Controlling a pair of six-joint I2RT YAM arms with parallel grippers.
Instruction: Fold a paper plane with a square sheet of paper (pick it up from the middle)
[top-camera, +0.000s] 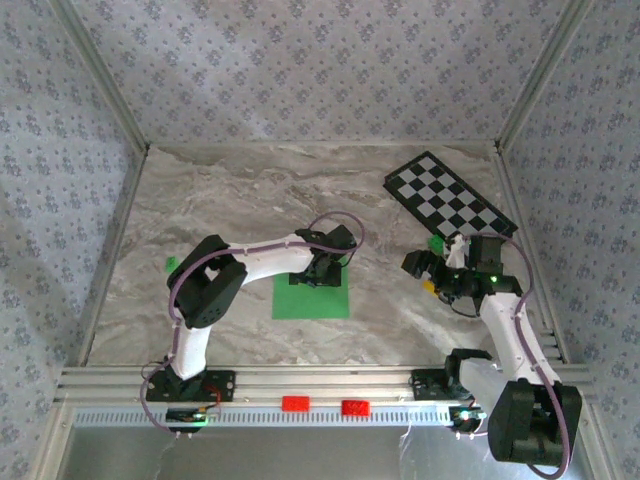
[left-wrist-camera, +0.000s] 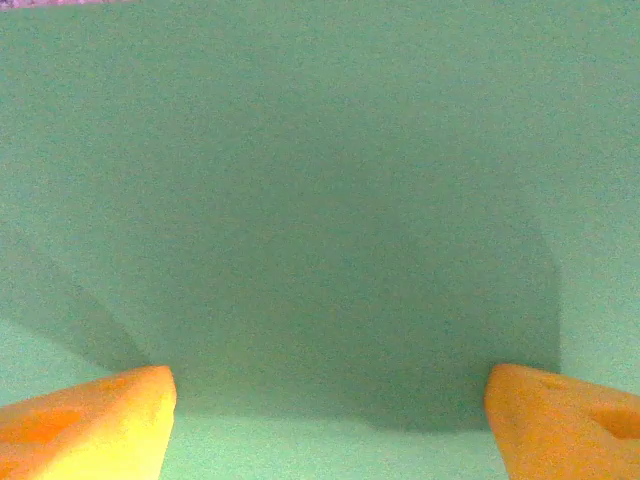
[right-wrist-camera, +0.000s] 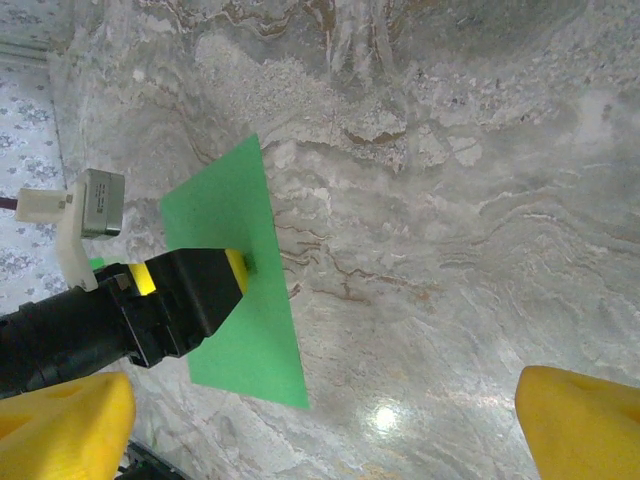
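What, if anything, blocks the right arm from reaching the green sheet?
Probably nothing, so likely yes. The right gripper is open above the table, with nothing between it and the sheet. But the left gripper is low over the sheet, so only part of the sheet looks free.

Left end effector (right-wrist-camera: 240, 268) meets the square sheet of paper (right-wrist-camera: 250, 340) — marble table (right-wrist-camera: 450, 250) beneath.

The left arm is reaching forward with its elbow bent, holding the left gripper (top-camera: 320, 270) pointing straight down, its yellow fingers (left-wrist-camera: 90, 425) standing wide apart. The right arm is holding the right gripper (top-camera: 426, 272) raised, aiming leftward, jaws fully spread.
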